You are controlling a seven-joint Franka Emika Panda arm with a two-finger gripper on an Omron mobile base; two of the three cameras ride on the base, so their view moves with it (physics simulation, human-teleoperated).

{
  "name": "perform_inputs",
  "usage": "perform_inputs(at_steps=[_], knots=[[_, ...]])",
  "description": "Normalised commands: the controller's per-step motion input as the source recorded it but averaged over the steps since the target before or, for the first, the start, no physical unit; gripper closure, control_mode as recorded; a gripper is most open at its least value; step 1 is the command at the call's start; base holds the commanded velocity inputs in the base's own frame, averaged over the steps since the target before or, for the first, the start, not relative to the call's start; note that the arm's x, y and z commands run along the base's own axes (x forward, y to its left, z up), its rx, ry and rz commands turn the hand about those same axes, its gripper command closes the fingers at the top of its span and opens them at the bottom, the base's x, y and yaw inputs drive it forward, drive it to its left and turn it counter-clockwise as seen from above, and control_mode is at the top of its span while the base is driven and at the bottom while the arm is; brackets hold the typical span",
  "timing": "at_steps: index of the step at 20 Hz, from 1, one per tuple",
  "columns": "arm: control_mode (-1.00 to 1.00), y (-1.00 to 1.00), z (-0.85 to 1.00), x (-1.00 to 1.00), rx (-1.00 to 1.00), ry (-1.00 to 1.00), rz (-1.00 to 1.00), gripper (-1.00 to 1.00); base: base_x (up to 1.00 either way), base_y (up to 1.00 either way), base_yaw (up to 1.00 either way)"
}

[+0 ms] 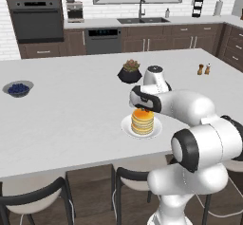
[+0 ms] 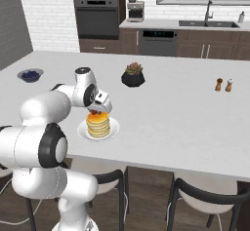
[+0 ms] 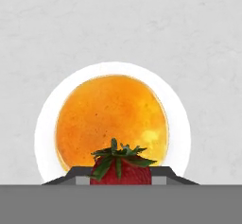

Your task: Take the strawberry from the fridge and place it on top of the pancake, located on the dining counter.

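Our gripper [image 3: 121,183] is pinching the strawberry [image 3: 122,167] between its two tips in the hand view, leafy cap facing the camera. Right beyond it sits the pancake [image 3: 112,119] on its white plate [image 3: 43,138], with the berry lined up nearer the stack's close edge than its middle.

From the left base view we've got the gripper [image 1: 145,108] hanging just above the pancake [image 1: 142,121], which sits toward the near edge of the dining counter [image 1: 71,119]. A dark pot with a plant [image 1: 129,71] sits further back, a bowl of blueberries [image 1: 18,89] is off near the left edge, and two little shakers [image 1: 204,69] are toward the right edge.

From the right base view, a speck of red [image 2: 94,112] shows under the gripper [image 2: 96,111], just over the stack [image 2: 98,124].

What worries us: letting go while we're off-centre. A cone-shaped berry could roll off the top onto the plate or the counter, especially if dropped from any height or if it sticks to one tip.
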Motion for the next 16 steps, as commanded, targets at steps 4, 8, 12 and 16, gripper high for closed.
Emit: perform_inputs(at_steps=[4, 8, 12, 16], knots=[[-1.00, 0.00, -0.12, 0.09, 0.00, 0.00, 0.00, 1.00, 0.00, 0.00, 0.00], [-1.00, 0.00, -0.15, 0.11, 0.00, 0.00, 0.00, 1.00, 0.00, 0.00, 0.00], [-1.00, 0.00, -0.14, 0.11, 0.00, -0.01, 0.00, 1.00, 0.00, 0.00, 0.00], [-1.00, 0.00, -0.13, 0.15, 0.00, 0.00, 0.00, 1.00, 0.00, 0.00, 0.00]])
